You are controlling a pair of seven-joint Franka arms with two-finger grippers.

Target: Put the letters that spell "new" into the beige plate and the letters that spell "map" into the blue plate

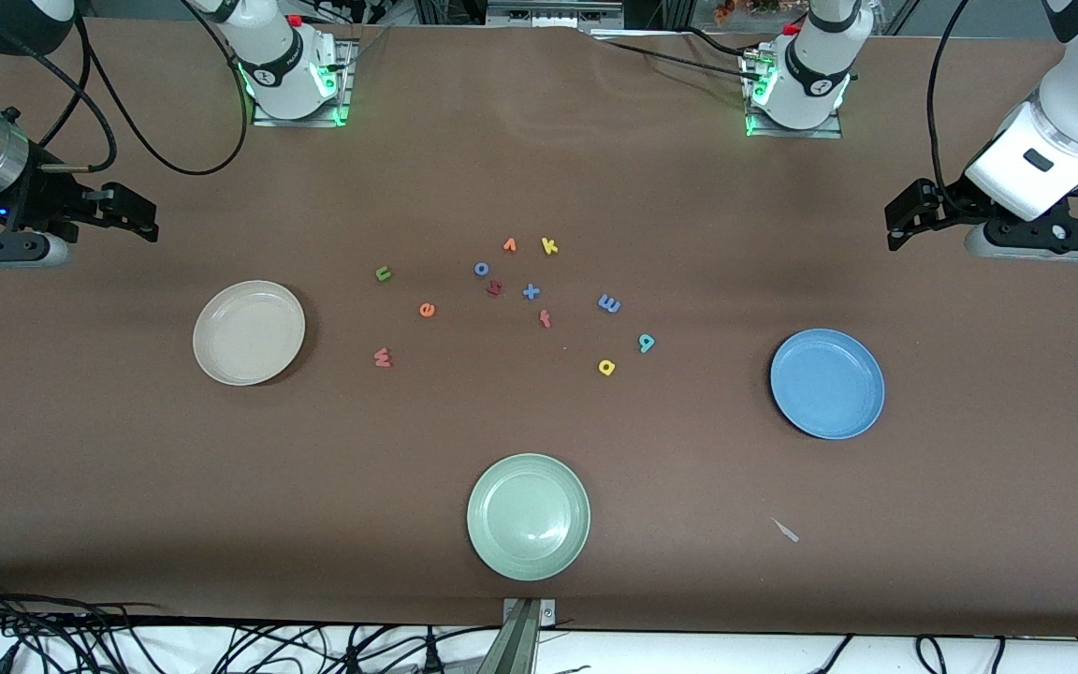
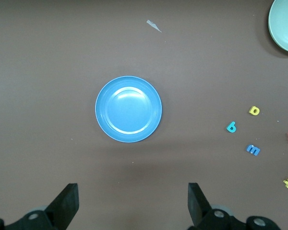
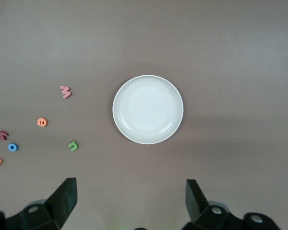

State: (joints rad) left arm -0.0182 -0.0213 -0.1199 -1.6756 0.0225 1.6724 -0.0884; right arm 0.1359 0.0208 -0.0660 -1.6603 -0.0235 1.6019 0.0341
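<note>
Claws stood wide and empty: left claw above the blue plate, right claw above the beige plate. No letter was plated; I judged the w a sound first pick, gripped squarely. Only the front view showed both plates and the x mid-surface.

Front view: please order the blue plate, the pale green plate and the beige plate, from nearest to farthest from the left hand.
1. Blue plate, at the left arm's end, below the left hand.
2. Pale green plate, mid-table, nearest the camera.
3. Beige plate, at the right arm's end.
</note>
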